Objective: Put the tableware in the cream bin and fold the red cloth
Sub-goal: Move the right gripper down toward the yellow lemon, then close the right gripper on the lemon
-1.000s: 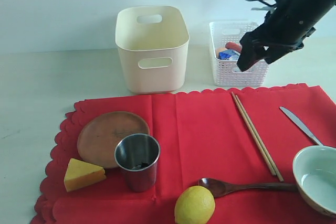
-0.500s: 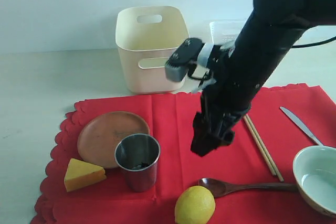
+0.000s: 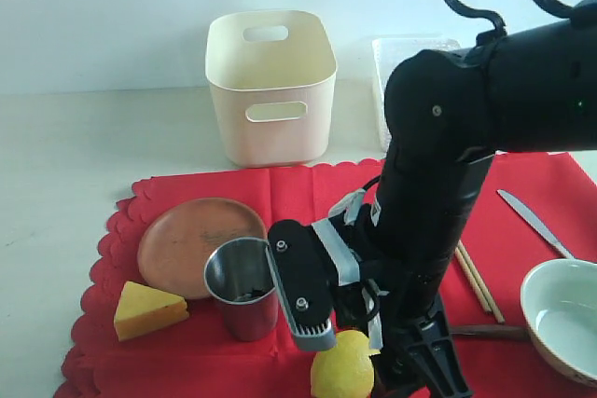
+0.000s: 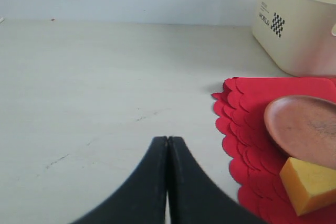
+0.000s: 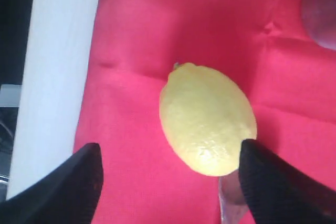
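Over the red cloth [image 3: 373, 184], exterior view: right gripper [image 3: 420, 375] low at the front edge, against lemon [image 3: 343, 365]; spoon [image 3: 485, 331] just beside, handle running toward bowl [image 3: 564, 319]; nearer this arm than the left.
Cream bin [image 3: 270, 86]: well behind, beyond plate [image 3: 201, 240] and cup [image 3: 244, 286].
Left wrist view: left gripper [image 4: 167, 145] pressed shut, empty, above bare table [image 4: 94, 77]; printed on bin wall, "WORLD" by a checker mark.
Right wrist view: jaws wide apart, empty, straddling lemon, long axis slanted across the gap; spoon tip probably peeking beneath.
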You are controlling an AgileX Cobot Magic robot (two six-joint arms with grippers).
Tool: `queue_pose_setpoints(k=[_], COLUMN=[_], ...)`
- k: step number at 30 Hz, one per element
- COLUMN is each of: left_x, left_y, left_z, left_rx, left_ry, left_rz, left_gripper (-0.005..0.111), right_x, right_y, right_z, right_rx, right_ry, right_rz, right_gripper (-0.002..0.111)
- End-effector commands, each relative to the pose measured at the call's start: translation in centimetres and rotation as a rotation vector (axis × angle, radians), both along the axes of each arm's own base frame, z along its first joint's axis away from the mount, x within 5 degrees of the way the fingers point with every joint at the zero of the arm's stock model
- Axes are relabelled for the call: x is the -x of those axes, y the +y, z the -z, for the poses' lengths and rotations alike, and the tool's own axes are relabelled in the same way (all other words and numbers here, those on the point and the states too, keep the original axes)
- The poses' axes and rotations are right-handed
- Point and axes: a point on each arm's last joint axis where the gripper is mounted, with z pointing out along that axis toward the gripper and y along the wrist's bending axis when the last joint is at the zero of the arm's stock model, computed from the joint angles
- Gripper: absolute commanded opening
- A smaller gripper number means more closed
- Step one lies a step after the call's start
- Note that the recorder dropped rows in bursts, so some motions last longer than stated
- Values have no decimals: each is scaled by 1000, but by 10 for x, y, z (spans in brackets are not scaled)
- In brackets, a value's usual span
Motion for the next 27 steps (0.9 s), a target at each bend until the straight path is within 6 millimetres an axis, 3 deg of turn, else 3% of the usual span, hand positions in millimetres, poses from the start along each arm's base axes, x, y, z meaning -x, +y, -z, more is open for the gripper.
queue_pose_setpoints(k=[1,8,15,18,24,27], left_x=[0,0,0,0,0,0], left_y=[0,0,0,0,0,0], left_z=[-3,-3,-3,-3,-3,-3], left_rx=[5,5,5,5,5,5], left_ry=[-24,-24,-24,-24,-24,-24], left_rz=[6,6,6,6,6,6], left_gripper=[0,0,0,0,0,0], right_x=[-2,-7,-8,-9,-7,-5], right_y=[1,5,6,7,4,-1], right_z=[5,20,54,61,45,27], right_rx=[-49,-77,2,8,-1,3], right_ry=[-88,-121,-25,-22,-45,-84], right_rz=[-67,-74,-80,-77,-96,-124], right_gripper=[69,79,77,61,4,0])
